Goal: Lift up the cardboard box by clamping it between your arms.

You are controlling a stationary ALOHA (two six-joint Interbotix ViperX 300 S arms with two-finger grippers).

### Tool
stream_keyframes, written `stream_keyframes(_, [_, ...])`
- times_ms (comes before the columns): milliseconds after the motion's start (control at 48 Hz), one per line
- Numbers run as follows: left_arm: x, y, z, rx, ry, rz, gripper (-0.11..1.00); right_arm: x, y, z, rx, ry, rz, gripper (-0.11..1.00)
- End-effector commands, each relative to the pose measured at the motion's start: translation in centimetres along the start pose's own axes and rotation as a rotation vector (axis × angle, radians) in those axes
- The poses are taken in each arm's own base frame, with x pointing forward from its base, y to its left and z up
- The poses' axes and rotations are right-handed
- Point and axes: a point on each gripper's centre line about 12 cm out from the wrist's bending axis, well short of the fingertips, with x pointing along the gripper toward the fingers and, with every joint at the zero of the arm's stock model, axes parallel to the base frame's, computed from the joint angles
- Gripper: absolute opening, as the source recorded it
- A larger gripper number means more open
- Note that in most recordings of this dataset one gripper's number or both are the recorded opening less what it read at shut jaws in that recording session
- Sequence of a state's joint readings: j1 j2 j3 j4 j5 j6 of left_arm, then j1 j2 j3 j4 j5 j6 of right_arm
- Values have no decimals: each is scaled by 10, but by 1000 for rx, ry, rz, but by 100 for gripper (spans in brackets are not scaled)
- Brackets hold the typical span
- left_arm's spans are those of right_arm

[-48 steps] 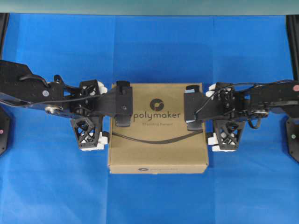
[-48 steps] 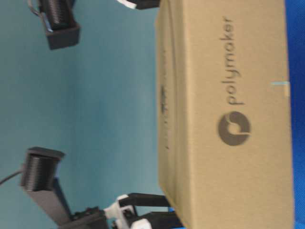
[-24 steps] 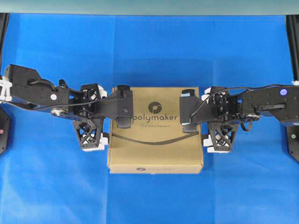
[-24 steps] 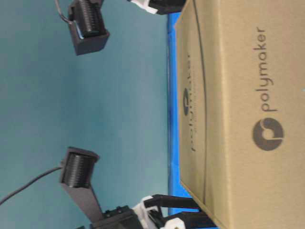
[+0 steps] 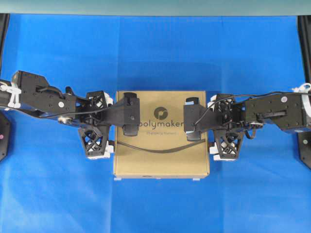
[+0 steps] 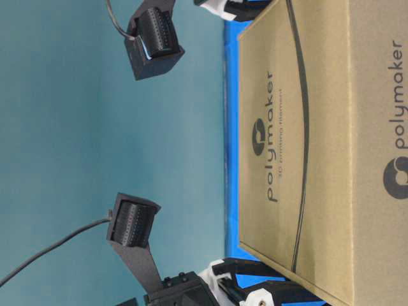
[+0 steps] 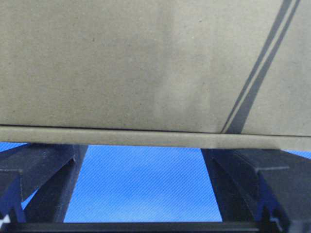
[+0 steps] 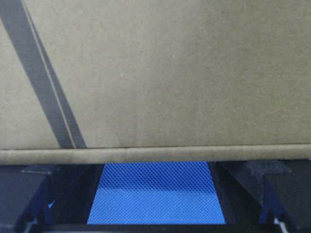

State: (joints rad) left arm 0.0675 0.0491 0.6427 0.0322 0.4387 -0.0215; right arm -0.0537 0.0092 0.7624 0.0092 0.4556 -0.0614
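The cardboard box [image 5: 160,145] is flat, brown and carries the "polymaker" logo and a curved dark line. It lies level in the middle of the blue table, held between my two arms. My left gripper [image 5: 111,124] is open, fingers spread wide, fingertips against the box's left side. My right gripper [image 5: 211,125] is open the same way against the right side. The box top fills the upper part of the left wrist view [image 7: 146,58] and the right wrist view [image 8: 170,73]. I cannot tell whether the box bottom touches the table. It also shows in the table-level view [image 6: 319,146].
The blue table cover [image 5: 155,53] spreads on all sides of the box. A teal wall [image 6: 95,127] stands behind. The black wrist cameras [image 5: 129,114] reach over the box top from both sides. Dark arm bases [image 5: 305,145] stand at the table's far left and right.
The box has come down toward the table with both arms still pressed against its sides. It looks smaller in the overhead view and shows more of its top in the table-level view.
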Motion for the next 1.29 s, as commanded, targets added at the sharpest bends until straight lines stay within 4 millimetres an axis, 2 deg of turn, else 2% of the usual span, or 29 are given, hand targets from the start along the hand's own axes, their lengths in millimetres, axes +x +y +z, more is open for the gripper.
stream_keyframes(0, [-1,7,9,-26,-44,8,87,-5,-1,12,15,-61,-2,100])
stream_keyframes(312, [-2,12,-6,-38,-16,13,87,-5,-2,-4,45,-41,-2,100])
stream_keyframes(583, [-3,12,-14,-42,-4,14,87,-8,-2,-9,63,-54,-2,100])
stream_keyframes(771, [-8,12,-22,-44,10,14,87,-17,-1,-18,66,-48,-1,100])
stream_keyframes(896, [-21,12,-28,-45,-12,15,87,-33,-2,-26,77,-81,-2,100])
stream_keyframes(1083, [-55,11,-36,-54,-101,15,87,-66,-2,-38,84,-161,-5,100])
stream_keyframes(1271, [-91,10,-43,-49,-268,14,87,-88,-2,-49,86,-263,-10,100])
